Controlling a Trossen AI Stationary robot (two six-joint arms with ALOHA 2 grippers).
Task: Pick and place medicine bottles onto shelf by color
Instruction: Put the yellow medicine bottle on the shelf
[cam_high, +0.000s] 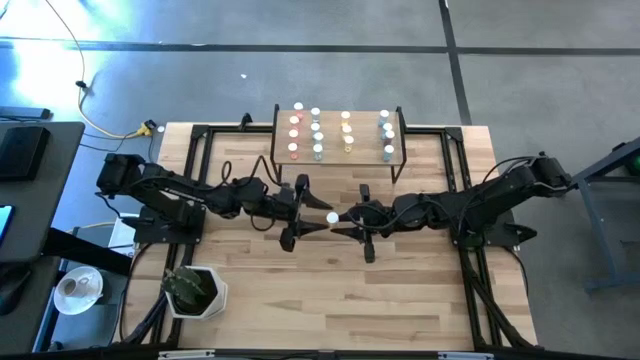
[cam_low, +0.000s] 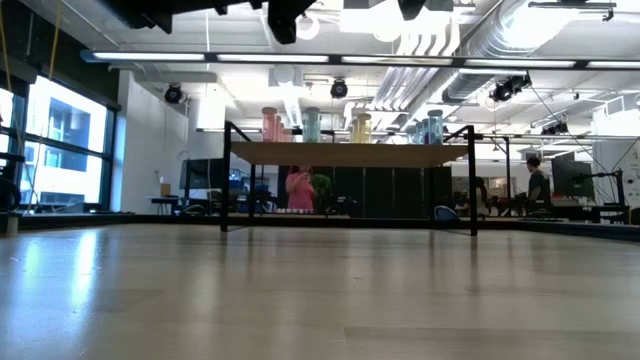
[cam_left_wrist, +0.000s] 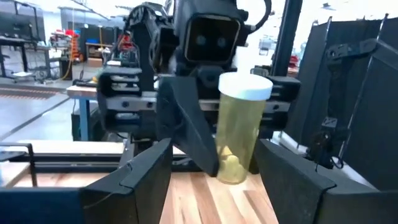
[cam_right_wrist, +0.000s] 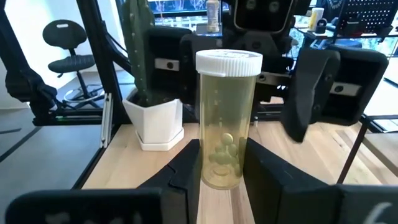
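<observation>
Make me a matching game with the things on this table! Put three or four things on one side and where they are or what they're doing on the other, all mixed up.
Things:
1. yellow bottle
2. shelf
3. white pot with the plant
4. left gripper

Places or states:
A. at the near left corner of the table
B. fingers open, facing the other arm
C. pinched between the right gripper's fingers, upright, above the middle of the table
D. at the far edge of the table, with rows of bottles on top

Pairs: 1-C, 2-D, 3-A, 4-B
</observation>
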